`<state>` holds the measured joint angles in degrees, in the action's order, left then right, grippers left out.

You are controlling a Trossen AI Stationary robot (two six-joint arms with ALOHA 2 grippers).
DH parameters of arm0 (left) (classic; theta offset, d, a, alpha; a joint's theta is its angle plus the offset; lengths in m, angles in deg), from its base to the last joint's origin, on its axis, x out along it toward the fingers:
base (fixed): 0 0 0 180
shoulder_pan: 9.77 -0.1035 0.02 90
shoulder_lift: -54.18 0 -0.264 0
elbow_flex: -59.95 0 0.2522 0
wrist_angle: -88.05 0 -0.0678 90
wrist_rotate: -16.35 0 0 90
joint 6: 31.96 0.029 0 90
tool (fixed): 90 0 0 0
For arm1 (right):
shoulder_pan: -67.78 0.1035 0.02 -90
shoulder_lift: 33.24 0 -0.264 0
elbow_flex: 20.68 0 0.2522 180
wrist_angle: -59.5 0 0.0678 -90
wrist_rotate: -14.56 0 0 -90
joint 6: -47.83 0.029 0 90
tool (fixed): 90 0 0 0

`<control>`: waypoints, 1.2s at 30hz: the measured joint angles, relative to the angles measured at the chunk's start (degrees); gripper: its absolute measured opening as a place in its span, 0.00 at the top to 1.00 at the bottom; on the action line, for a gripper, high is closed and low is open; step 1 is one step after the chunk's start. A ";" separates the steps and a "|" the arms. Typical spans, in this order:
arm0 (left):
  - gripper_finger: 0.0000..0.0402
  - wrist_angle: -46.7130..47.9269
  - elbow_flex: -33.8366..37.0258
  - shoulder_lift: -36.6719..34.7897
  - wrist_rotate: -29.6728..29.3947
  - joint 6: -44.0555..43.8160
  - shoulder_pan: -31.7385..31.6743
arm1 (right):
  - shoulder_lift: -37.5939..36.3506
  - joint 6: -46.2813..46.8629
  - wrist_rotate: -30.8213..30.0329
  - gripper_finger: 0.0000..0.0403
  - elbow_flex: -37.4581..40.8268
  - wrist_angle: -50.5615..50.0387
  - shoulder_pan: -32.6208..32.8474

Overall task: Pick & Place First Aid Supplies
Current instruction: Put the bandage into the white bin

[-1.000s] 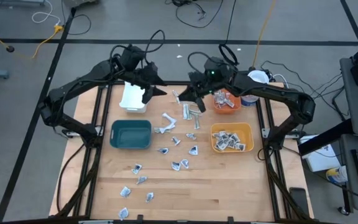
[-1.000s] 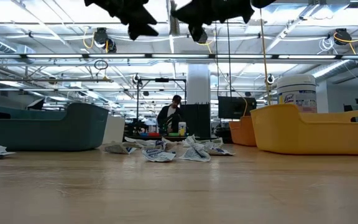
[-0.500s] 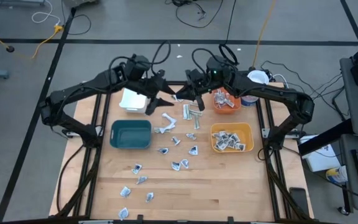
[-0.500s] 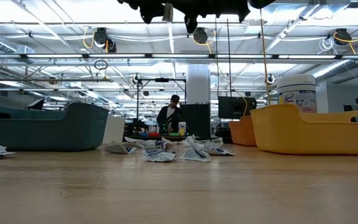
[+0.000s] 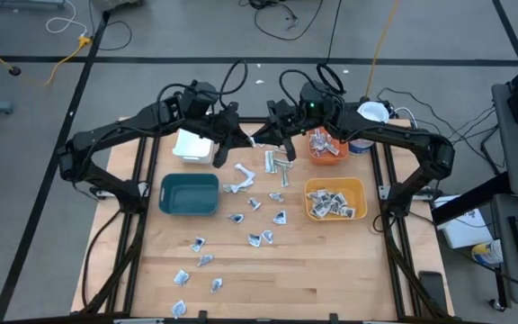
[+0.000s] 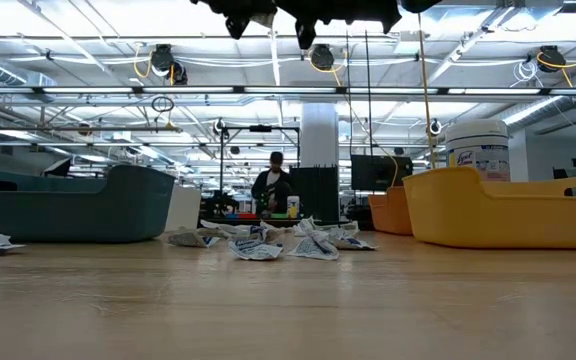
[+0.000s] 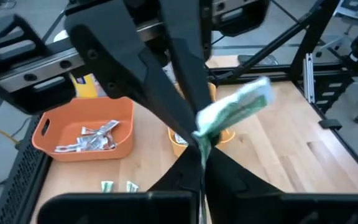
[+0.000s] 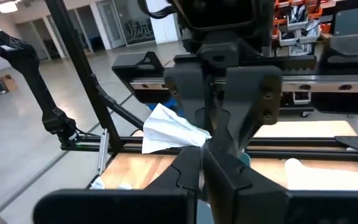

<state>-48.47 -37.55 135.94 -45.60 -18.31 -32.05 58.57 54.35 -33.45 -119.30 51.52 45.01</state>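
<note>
A small white packet with greenish print (image 5: pixel 256 138), one of the first aid supplies, hangs in the air above the table's far middle, between my two grippers. My left gripper (image 7: pixel 201 144) comes at it from the left and is shut on it. Facing it from the right, my right gripper (image 8: pixel 202 149) is shut on the same packet. Several more packets (image 5: pixel 257 202) lie flat and scattered over the wooden table. Others lie in the orange bin (image 5: pixel 329 147) and the yellow bin (image 5: pixel 335 199). My left gripper pinches one end of the packet (image 7: pixel 205 127) between its two fingers, coming roughly level from the table's left. The rest of the packet sticks out beyond the fingers, lifted clear of the table. My right gripper pinches a corner of the packet (image 8: pixel 194 138) between its two fingers, coming roughly level from the table's right, tip to tip with the left gripper. The packet's free part (image 8: pixel 166 129) fans out to one side, clear of the table.
A white bin (image 5: pixel 193 144) and a teal bin (image 5: pixel 190 194) stand on the left, the orange and yellow bins on the right. A round white-lidded tub (image 6: pixel 478 148) stands behind the yellow bin. The near part of the table holds only a few packets.
My left gripper has moved toward the table's right, up to the right gripper, and has shut on the packet that the right gripper holds. The right gripper has shifted a little toward the left and stayed shut on the packet.
</note>
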 joint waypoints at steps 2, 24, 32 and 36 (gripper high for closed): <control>0.98 0.04 0.01 0.00 -0.06 -1.12 -0.03 | 0.00 -0.10 -0.65 0.95 0.00 -0.06 0.01; 1.00 29.93 0.00 0.00 -27.40 -29.50 -11.55 | -4.52 -13.69 -15.21 0.51 -0.04 -2.87 -4.97; 1.00 42.79 0.00 0.00 -34.39 -40.45 -15.31 | -4.39 -15.87 -15.21 0.52 -0.02 -3.10 -4.96; 1.00 43.12 -0.09 2.72 -35.95 -41.47 -18.42 | -4.39 -18.04 -15.19 0.52 -0.02 -3.10 -5.01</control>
<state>-5.35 -37.64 138.65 -81.55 -59.78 -50.47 54.17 36.32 -48.64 -119.32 48.42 39.99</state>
